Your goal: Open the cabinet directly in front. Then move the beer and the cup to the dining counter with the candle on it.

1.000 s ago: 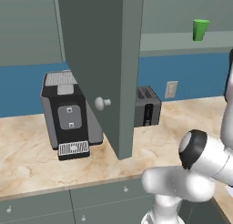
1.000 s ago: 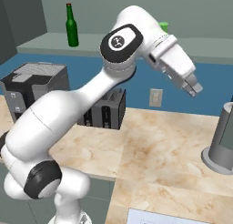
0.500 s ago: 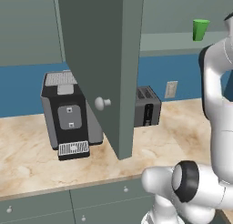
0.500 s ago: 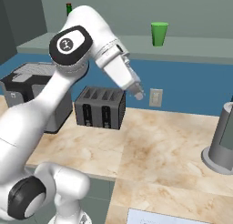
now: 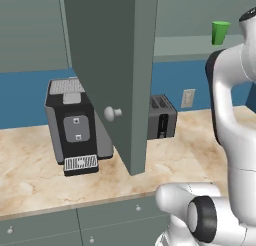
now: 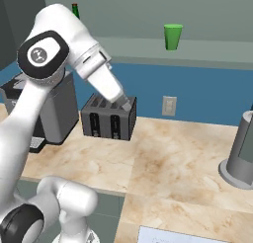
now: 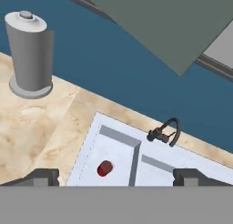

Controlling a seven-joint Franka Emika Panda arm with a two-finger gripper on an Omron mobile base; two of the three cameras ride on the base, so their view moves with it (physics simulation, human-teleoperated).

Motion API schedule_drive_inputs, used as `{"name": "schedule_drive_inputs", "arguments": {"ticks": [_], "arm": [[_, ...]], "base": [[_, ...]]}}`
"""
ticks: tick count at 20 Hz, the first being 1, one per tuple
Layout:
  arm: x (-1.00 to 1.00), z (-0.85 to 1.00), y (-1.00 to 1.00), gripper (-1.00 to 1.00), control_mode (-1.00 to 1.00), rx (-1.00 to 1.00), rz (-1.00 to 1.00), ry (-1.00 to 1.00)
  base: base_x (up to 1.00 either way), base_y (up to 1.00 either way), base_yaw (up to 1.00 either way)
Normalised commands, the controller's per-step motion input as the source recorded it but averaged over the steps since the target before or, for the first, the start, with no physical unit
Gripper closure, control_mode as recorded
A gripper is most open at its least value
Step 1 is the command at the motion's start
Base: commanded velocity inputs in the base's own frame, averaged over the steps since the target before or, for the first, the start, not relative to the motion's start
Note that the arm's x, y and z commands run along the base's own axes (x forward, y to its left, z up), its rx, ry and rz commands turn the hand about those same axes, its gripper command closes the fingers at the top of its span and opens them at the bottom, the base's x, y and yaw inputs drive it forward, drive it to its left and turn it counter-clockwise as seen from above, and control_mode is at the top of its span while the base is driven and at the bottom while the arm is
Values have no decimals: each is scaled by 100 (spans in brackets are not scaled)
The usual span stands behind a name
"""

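So, cabinet (image 5: 107, 65): door swung open
gripper (image 7: 116, 175): I see jaws wide, empty
beer (image 6: 75, 10): upright on shelf's left end, above and behind my gripper
cup (image 6: 173, 37): right along shelf

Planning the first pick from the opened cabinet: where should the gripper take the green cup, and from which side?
Probably around the cup at mid-height, coming level from the open front of the shelf. It stands upright and alone, tapering toward its base, so a grip nearer the wider rim should slip less.
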Motion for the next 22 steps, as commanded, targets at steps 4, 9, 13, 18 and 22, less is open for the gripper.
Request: {"name": "schedule_drive_inputs", "arguments": {"ticks": [4, 9, 13, 18, 22], "arm": [[0, 0, 0, -100, -100, 0, 19, 0], [0, 0, 0, -100, -100, 0, 43, 0], [0, 0, 0, -100, -100, 5, 43, -6], [6, 11, 5, -100, -100, 25, 32, -8], [22, 18, 64, -100, -100, 19, 22, -2]], "base": [[0, 0, 0], [0, 0, 0], [0, 0, 0], [0, 0, 0], [0, 0, 0]]}}
